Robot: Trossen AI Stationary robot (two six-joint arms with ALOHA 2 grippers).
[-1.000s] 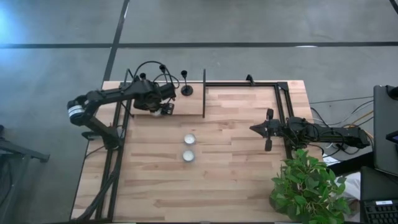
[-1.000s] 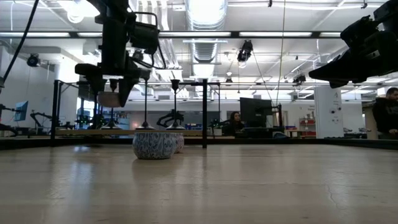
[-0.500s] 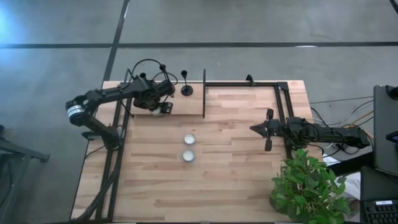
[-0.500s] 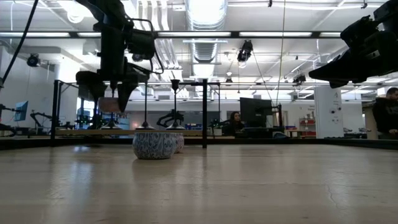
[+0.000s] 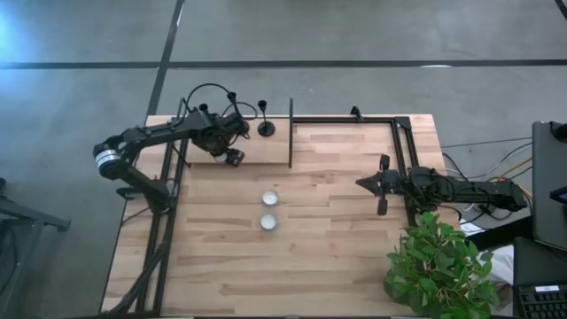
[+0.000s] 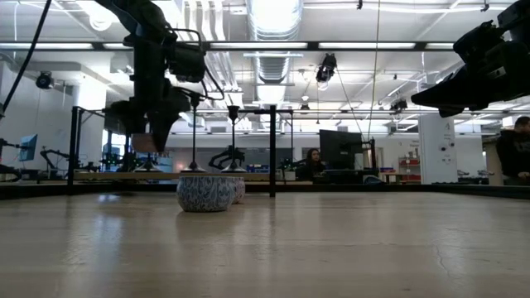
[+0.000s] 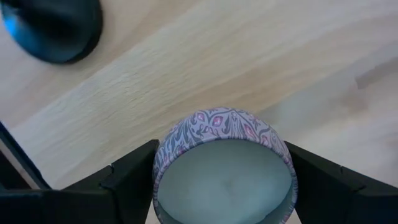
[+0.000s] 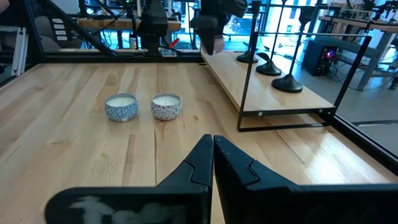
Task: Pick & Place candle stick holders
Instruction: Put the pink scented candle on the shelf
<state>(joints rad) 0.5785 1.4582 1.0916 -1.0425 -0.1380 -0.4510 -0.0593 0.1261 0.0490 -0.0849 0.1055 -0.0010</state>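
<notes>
Left gripper [image 7: 222, 186] grasps a patterned candle tin [image 7: 224, 167] above the table's far left. Three holders [image 8: 272, 65] stand on the far strip. Right gripper [image 8: 213, 163] clenched, empty, at the right edge.

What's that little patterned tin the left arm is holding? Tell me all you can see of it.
The tin is a small round candle tin: a low wall printed with a blue, purple and pink leafy pattern, filled with smooth pale wax. No wick is visible. It sits upright between the two dark fingers of the left gripper, which press on its opposite sides and hold it above the wooden table, near the table's far left end. A black round base lies on the raised shelf nearby.
</notes>
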